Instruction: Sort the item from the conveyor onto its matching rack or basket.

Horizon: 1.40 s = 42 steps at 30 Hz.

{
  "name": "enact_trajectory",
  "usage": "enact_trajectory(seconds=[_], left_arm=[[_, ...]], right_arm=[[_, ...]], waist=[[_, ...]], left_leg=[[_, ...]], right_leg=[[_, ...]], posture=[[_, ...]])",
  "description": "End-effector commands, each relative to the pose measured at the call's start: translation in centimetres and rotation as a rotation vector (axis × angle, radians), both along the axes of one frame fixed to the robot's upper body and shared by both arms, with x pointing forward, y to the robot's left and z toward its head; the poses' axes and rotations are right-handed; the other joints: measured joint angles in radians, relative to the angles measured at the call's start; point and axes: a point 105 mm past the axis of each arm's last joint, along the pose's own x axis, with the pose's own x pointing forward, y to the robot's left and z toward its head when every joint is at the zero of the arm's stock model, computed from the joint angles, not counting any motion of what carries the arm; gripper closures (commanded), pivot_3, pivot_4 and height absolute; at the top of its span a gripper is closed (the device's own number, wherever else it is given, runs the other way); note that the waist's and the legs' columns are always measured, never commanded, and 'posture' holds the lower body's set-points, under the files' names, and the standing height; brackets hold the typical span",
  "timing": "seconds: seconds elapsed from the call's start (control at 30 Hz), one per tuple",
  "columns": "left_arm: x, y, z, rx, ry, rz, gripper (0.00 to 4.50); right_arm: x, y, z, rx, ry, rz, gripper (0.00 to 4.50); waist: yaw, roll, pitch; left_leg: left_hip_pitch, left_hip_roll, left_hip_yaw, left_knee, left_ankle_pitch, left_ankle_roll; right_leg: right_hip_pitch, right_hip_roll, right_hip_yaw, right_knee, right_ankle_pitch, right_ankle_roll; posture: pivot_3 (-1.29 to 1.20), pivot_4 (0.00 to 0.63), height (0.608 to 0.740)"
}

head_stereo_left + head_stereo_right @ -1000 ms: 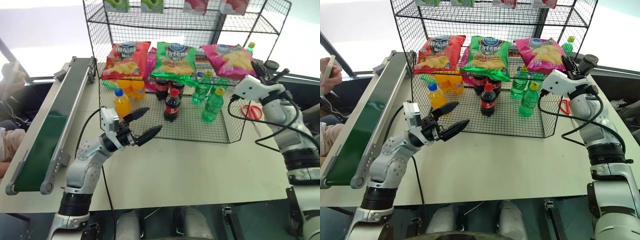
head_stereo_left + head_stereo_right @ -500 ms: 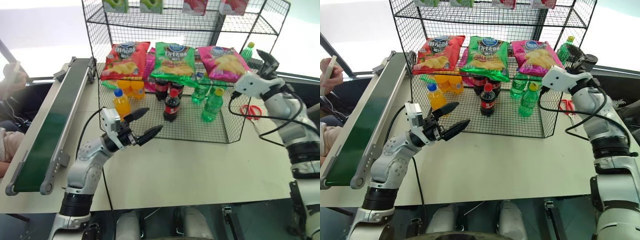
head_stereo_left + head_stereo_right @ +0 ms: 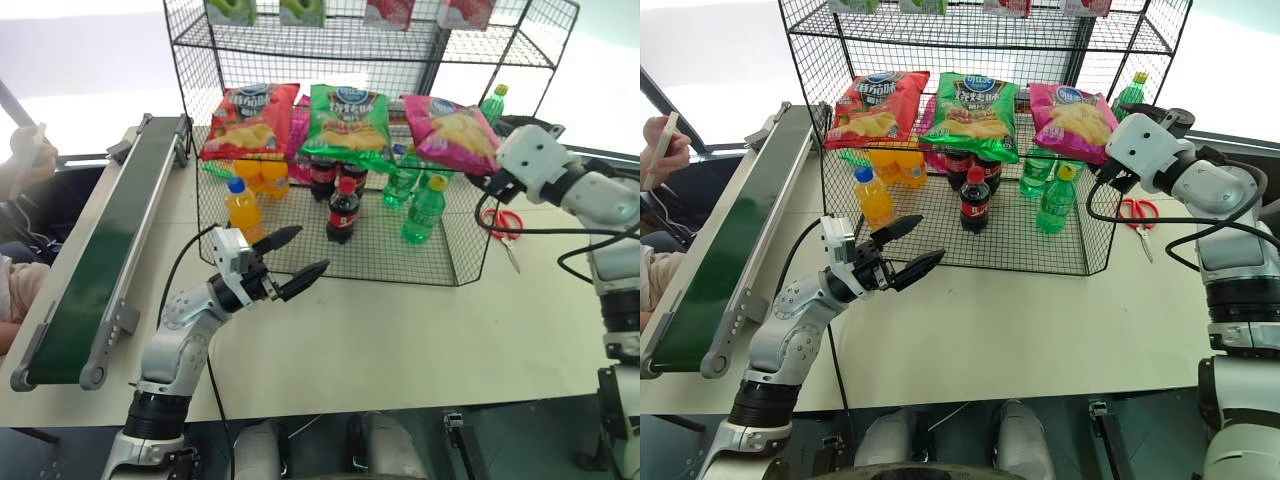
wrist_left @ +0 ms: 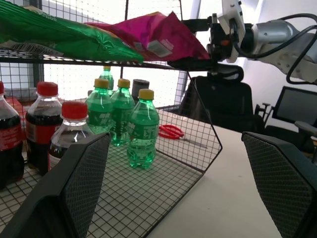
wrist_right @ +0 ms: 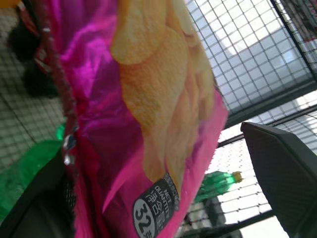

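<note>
So the right gripper (image 3: 1118, 170) sits at the right side of the frame, just off the near corner of the pink chip bag (image 3: 1072, 107). From its wrist camera the two black fingers stand wide with the bag between them, not pinching it, so I'd call it let go. The bag lies on the middle shelf of the black wire rack (image 3: 940, 30), at the right end of a row next to the green chip bag (image 3: 972, 104) and the red chip bag (image 3: 875, 100). Its front corner sticks out a little past the shelf edge.

The left gripper (image 3: 903, 247) hangs over the table at centre-left, fingers spread, holding nothing, in front of the rack's lower tray with the soda bottles (image 3: 973, 200). The conveyor (image 3: 730, 250) runs up the left edge with nothing on the stretch I can see.

Progress-wise I'd say the sort is basically done: bag's on its shelf, and what's left is closing the right gripper on it again to straighten it.

Compared to a second ago, the right gripper was clamped on the bag's edge; now it's opened and the wrist has rolled over. The bag looks to have settled slightly. The left arm hardly changed.
</note>
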Motion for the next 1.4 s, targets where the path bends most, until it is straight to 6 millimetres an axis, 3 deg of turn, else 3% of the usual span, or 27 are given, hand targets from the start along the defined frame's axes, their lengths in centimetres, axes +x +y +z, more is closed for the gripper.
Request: enact_trajectory(seconds=[0.03,0.13,0.23,0.47,0.5,0.67,0.93,1.03,1.27,1.4], left_arm=[[-0.4,-0.2,0.5,0.003,-0.036,-0.006,0.00],[-0.5,-0.3,0.3,0.012,-0.037,-0.008,0.00],[-0.5,-0.3,0.2,0.023,-0.041,-0.009,0.00],[-0.6,-0.5,0.3,0.029,-0.047,-0.016,0.00],[-0.6,-0.6,0.3,0.029,-0.048,-0.017,0.00],[-0.5,-0.8,0.7,0.028,-0.055,-0.018,0.00],[-0.6,-0.7,0.7,0.043,-0.060,-0.016,0.00],[-0.6,-0.7,0.6,0.051,-0.062,-0.014,0.00],[-0.7,-1.0,0.8,0.045,-0.059,-0.016,0.00],[-0.6,-0.8,0.7,0.050,-0.054,-0.013,0.00]], right_arm=[[-0.9,0.2,2.7,0.028,-0.105,0.031,0.02],[-1.0,0.3,2.1,0.026,-0.090,0.044,0.02],[-1.1,0.2,1.8,0.007,-0.097,0.046,0.79],[-0.9,0.5,1.6,-0.037,-0.133,0.051,4.42],[-0.9,0.6,1.5,-0.072,-0.142,0.051,4.47],[0.8,-0.9,1.9,-0.208,-0.231,-0.089,4.47],[1.6,-1.0,2.7,-0.148,-0.261,-0.104,4.47],[1.4,-1.3,2.7,-0.120,-0.228,-0.089,3.41],[-0.6,-0.8,1.6,-0.067,-0.095,0.040,0.05],[-3.1,0.0,0.9,-0.007,0.014,0.168,0.05]], waist=[[0.001,0.000,0.000],[0.003,0.000,0.000],[0.002,0.000,0.000],[0.000,0.000,0.000],[0.000,0.000,0.000],[0.000,0.000,0.000],[0.001,0.001,0.000],[0.000,0.001,0.000],[0.002,0.001,0.000],[0.003,0.001,0.000]], left_leg=[[0.000,0.000,0.000,0.000,0.000,0.000],[0.000,0.000,0.000,0.000,0.000,0.001],[0.000,0.000,0.001,0.000,0.000,0.001],[0.000,0.000,0.000,0.000,0.000,0.001],[0.000,0.000,0.001,0.000,0.000,0.001],[0.000,0.000,0.001,0.000,0.000,0.001],[0.000,0.000,0.002,0.000,0.000,0.000],[0.000,0.000,0.002,0.001,0.000,0.001],[0.000,0.000,0.001,0.000,0.000,0.001],[0.000,0.000,0.000,0.001,0.000,0.001]], right_leg=[[0.000,0.000,0.000,0.000,0.000,0.000],[0.000,-0.001,0.000,0.000,0.000,0.000],[0.000,-0.001,0.000,0.000,0.000,0.000],[0.000,0.000,0.000,0.000,0.000,0.000],[0.000,0.000,0.000,0.000,0.000,0.000],[0.000,-0.001,0.000,0.000,0.000,0.000],[0.000,0.000,0.000,0.000,0.000,0.000],[0.000,0.000,0.000,0.000,0.000,0.000],[0.000,0.000,0.000,0.000,0.000,0.000],[0.001,-0.001,0.000,0.000,0.000,0.000]], posture=[[0.00,0.150,0.738],[0.00,0.150,0.738],[0.00,0.150,0.738],[0.00,0.150,0.738],[0.00,0.150,0.738],[0.00,0.150,0.738],[0.00,0.150,0.738],[0.00,0.150,0.738],[0.00,0.150,0.738],[0.00,0.150,0.738]])
